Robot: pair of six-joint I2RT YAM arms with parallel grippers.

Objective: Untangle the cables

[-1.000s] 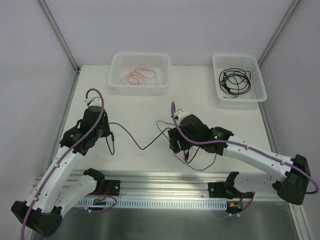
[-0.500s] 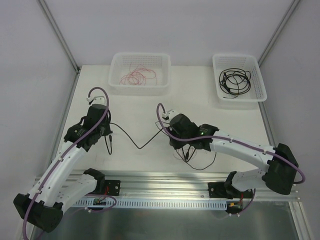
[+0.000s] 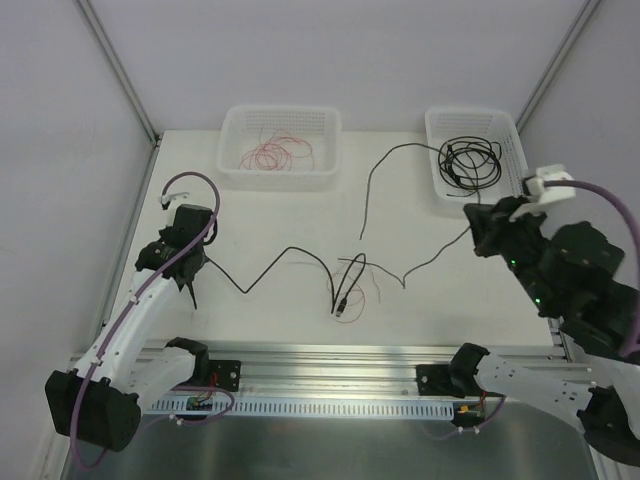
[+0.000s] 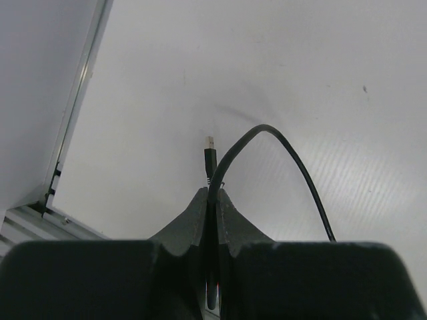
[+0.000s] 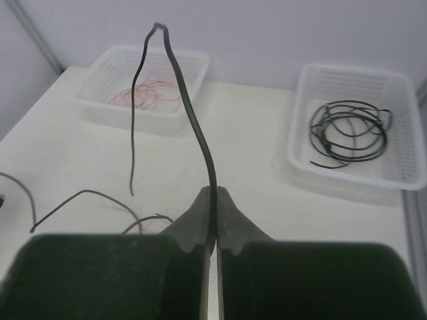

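The left tool [image 4: 215,200] is pressed together on a black cable [image 4: 262,127] just behind its plug [image 4: 209,155], low over the counter [image 3: 260,215]. That cable runs to a small tangle [image 3: 347,290] mid-counter. The raised right tool [image 5: 214,200] pinches another black cable [image 5: 191,107], which arches upward. Red wires [image 3: 280,152] lie in the left basket [image 3: 280,181], and a black coil [image 3: 470,162] lies in the right basket [image 3: 480,196].

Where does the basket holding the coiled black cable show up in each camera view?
Top external: the black-cable basket sits upper right.
Left wrist: not in it.
Right wrist: the black-cable basket fills the upper right.
Shared landmark: the red-wire basket to its left, in top external and right wrist; left wrist shows only table.
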